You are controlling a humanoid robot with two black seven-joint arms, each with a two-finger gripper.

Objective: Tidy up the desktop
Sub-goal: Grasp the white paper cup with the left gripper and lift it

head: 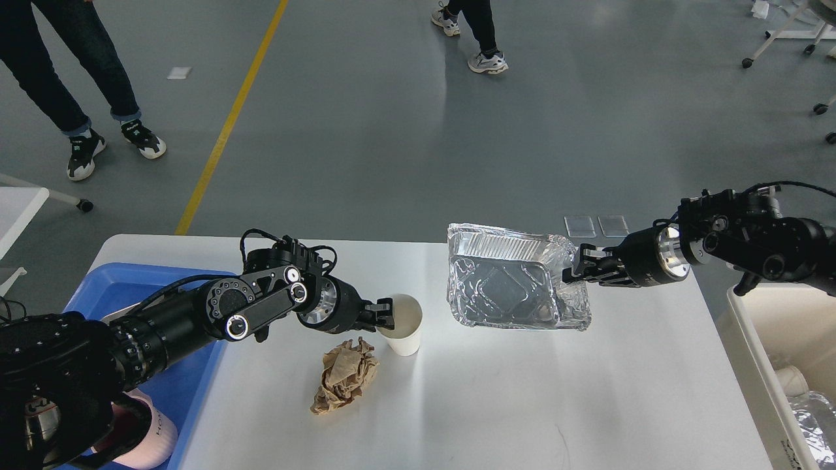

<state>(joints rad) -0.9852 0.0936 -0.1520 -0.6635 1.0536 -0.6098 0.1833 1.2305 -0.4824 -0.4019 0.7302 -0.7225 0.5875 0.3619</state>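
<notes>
On the white desktop [522, 405] stand a white paper cup [406, 329] and a crumpled ball of brown paper [345, 375]. My left gripper [385, 313] is pressed against the cup's left rim, and the cup leans a little. Its fingers are dark and I cannot tell them apart. My right gripper [578, 271] is shut on the right rim of a crinkled foil tray [516, 287]. It holds the tray tilted, a little above the desktop's far side.
A blue plastic tray [196, 365] lies at the desktop's left edge under my left arm, with a pink mug [140, 437] in it. A cream-white bin [751, 339] holding foil and a cup stands at the right. People's legs show on the floor beyond.
</notes>
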